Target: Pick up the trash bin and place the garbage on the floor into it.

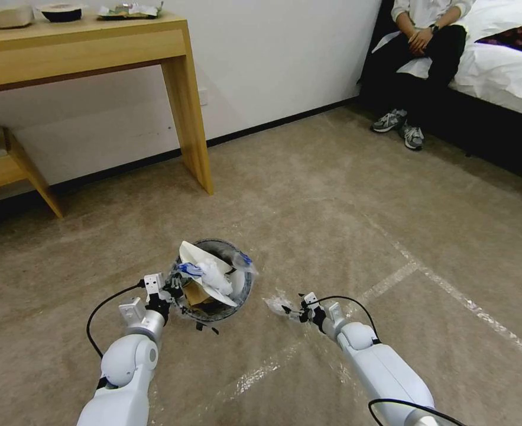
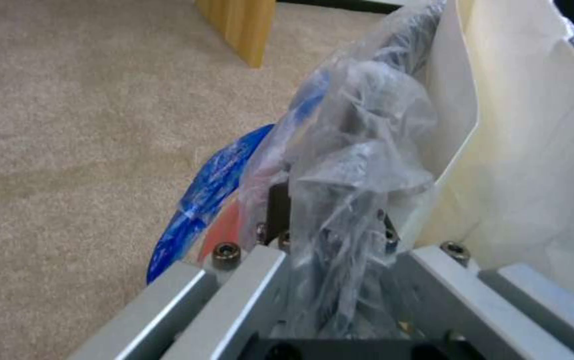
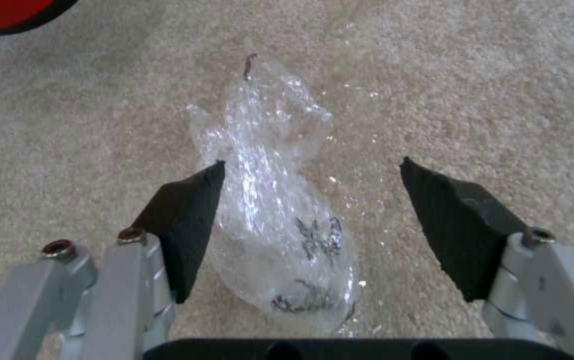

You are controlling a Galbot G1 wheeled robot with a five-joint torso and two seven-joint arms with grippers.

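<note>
The trash bin (image 1: 237, 290) hangs just above the floor (image 1: 331, 207), lined with a crinkly clear bag with blue marks (image 2: 213, 185). My left gripper (image 1: 172, 294) is shut on its near-left rim, the bag (image 2: 360, 125) bunched between the fingers. White slippers (image 1: 204, 278), brown paper and tissue fill it; a slipper (image 2: 534, 150) shows close in the left wrist view. To the bin's right, a crumpled clear wrapper (image 1: 275, 305) of garbage lies on the carpet. My right gripper (image 1: 293, 310) is open, low over it. The wrapper (image 3: 273, 200) lies between the dark pads (image 3: 186, 225), nearer one pad. The bin's red base (image 3: 6, 12) shows nearby.
A wooden desk (image 1: 83, 53) stands at the back left, its leg (image 1: 193, 118) reaching the floor, with a low bench (image 1: 6, 165) beside it. A bed (image 1: 503, 65) is at the back right, where a person's shoes (image 1: 399, 127) rest on the carpet. White tape lines (image 1: 402, 272) cross the floor.
</note>
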